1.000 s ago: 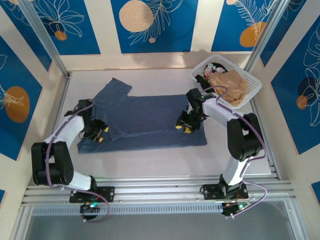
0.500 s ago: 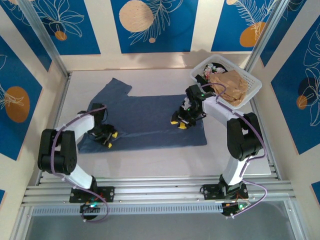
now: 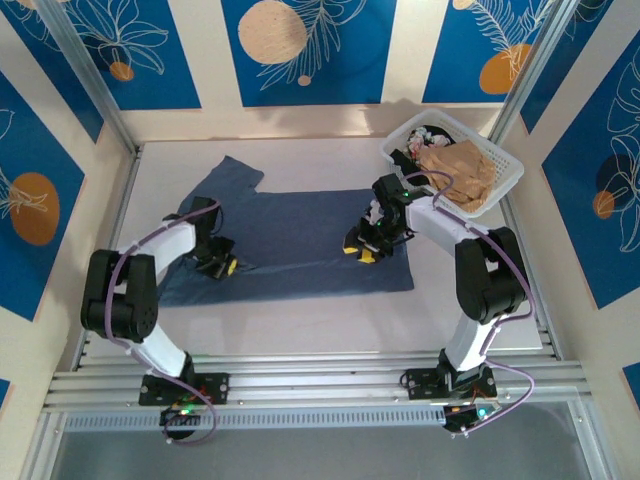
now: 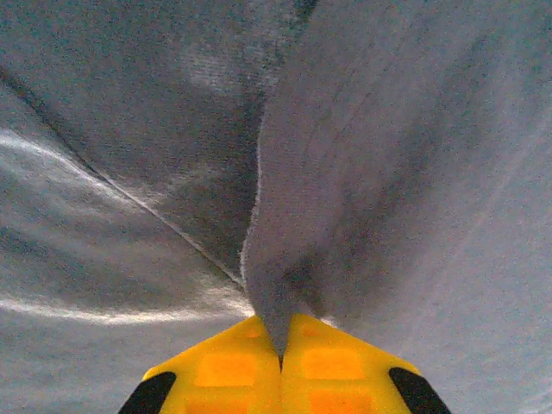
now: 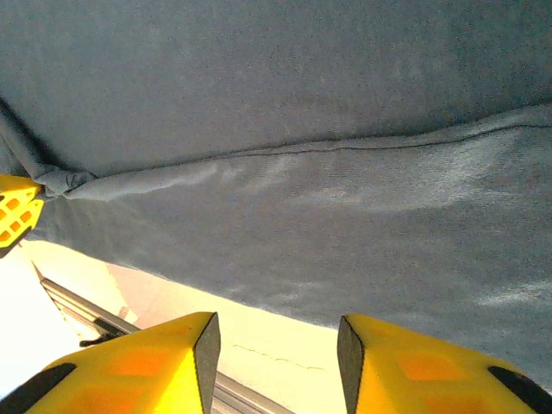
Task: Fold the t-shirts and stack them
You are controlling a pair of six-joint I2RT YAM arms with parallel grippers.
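The slate-blue t-shirt (image 3: 300, 235) lies lengthwise left-right, hem rightward.

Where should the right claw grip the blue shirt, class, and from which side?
Grip the shirt at its near edge, toward its right corner, coming straight down from above. The shirt lies flat on the table, so the open right claw can straddle that free edge and pinch it up. The left claw is shut on the other end.

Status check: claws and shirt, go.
Left claw shut, pinching slate-blue t-shirt. Right claw open, empty. Shirt spread on table; white basket clear, far right.
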